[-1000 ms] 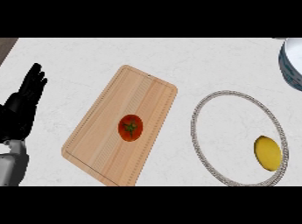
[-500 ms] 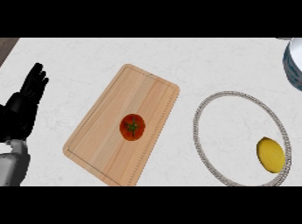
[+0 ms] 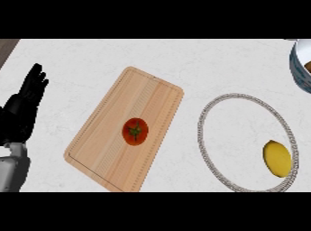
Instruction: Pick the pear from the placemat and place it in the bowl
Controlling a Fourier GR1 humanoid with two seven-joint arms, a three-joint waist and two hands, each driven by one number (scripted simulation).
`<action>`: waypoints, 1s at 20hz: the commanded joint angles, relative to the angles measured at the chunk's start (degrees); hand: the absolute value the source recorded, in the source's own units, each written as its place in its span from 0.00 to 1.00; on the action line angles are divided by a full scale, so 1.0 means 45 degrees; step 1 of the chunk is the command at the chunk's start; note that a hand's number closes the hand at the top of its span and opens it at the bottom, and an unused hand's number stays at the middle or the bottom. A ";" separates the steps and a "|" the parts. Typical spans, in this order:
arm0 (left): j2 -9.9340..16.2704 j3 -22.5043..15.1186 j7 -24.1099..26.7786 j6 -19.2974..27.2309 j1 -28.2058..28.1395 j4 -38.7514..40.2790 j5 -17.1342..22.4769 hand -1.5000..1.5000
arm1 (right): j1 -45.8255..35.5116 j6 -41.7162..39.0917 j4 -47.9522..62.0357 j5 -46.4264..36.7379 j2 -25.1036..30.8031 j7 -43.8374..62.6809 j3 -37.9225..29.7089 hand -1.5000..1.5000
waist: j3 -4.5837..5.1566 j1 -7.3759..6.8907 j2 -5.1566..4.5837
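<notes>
Lemon (image 3: 277,158) on placemat (image 3: 209,113), near its right rim; tomato (image 3: 135,131) on board (image 3: 148,97); bowl (image 3: 303,72) top right; left hand (image 3: 19,113) released.

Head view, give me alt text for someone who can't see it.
A yellow lemon lies on a round placemat at the right of a white counter, with a bowl at the top right corner holding something brownish. Left of the placemat, a tomato sits on a wooden cutting board. The left hand rests open at the left edge, fingers up.
</notes>
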State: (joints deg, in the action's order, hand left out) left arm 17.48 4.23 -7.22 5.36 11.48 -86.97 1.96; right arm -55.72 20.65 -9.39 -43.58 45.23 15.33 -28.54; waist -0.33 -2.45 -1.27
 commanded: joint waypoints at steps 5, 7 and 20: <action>0.0006 0.0054 0.0016 0.0039 -0.0180 0.0085 -0.0104 0.50 | -0.0012 0.2231 -0.1981 0.3756 -0.0471 -0.3283 -0.3578 0.00 | -0.0005 0.0396 0.0169; -0.0135 -0.0166 -0.0222 0.0309 -0.0652 -0.0405 -0.0387 0.50 | 0.0508 0.1936 -0.2298 0.4630 -0.0008 -0.4242 -0.4410 0.00 | -0.0007 0.0364 0.0214; -0.0098 0.0545 0.0152 0.0012 -0.0834 -0.0094 -0.0124 0.50 | 0.6052 -0.3653 -0.4487 0.8442 0.0596 -0.5400 -0.6530 0.00 | 0.0092 0.0944 0.0396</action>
State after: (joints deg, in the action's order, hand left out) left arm 17.51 6.28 -7.02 5.38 7.73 -88.13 1.36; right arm -34.38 10.58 -25.97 -10.80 47.62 -8.41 -54.66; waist 0.02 1.12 0.33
